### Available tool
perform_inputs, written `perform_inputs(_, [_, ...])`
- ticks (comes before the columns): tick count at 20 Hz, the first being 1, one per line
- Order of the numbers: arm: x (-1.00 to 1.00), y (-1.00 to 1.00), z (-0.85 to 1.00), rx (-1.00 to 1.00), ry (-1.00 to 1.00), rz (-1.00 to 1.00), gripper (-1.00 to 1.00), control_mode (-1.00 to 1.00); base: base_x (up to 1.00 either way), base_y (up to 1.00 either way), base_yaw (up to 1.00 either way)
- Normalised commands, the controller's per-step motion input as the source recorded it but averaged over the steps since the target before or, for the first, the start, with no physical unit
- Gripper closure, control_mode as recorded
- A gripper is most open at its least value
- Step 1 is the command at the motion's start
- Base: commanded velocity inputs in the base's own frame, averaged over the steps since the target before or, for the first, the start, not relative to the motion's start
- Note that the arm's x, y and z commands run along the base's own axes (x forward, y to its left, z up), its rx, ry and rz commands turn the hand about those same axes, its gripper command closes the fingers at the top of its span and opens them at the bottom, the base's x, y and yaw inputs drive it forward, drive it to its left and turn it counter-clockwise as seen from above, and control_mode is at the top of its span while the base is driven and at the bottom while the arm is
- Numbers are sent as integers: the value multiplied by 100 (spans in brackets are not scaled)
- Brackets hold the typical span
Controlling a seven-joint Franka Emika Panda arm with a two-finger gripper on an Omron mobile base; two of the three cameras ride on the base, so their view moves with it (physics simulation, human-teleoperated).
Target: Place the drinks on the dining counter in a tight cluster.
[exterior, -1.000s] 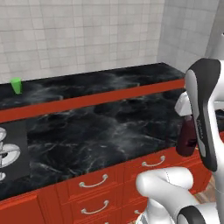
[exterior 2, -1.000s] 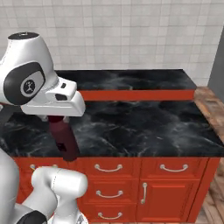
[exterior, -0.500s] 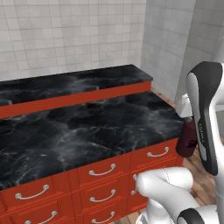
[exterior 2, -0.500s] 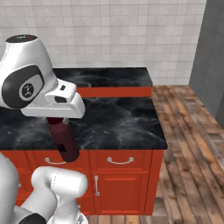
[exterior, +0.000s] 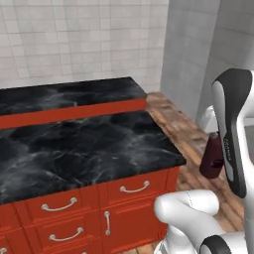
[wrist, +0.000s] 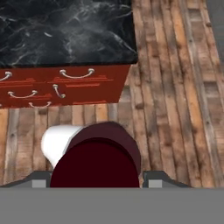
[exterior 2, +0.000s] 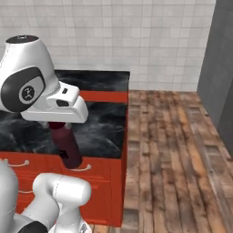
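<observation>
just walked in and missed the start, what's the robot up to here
The arm's gripper is shut on a maroon bottle and holds it upright in the air, off to the side of the red cabinets. The lower black-marble worktop and the raised dining counter behind it lie ahead of the robot. The bottle has not been set down yet.
</observation>
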Motion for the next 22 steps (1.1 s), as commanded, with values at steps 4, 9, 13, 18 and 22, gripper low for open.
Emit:
perform_inputs(4, [0, 0, 0, 0, 0, 0, 100, 100, 49, -100, 39])
perform_inputs(9, [0, 0, 0, 0, 0, 0, 100, 100, 52, -100, 52])
perform_inputs(13, [0, 0, 0, 0, 0, 0, 100, 100, 61, -98, 62])
perform_inputs(18, [0, 0, 0, 0, 0, 0, 100, 100, 51, -100, 55])
perform_inputs(22, [0, 0, 0, 0, 0, 0, 100, 100, 56, -100, 48])
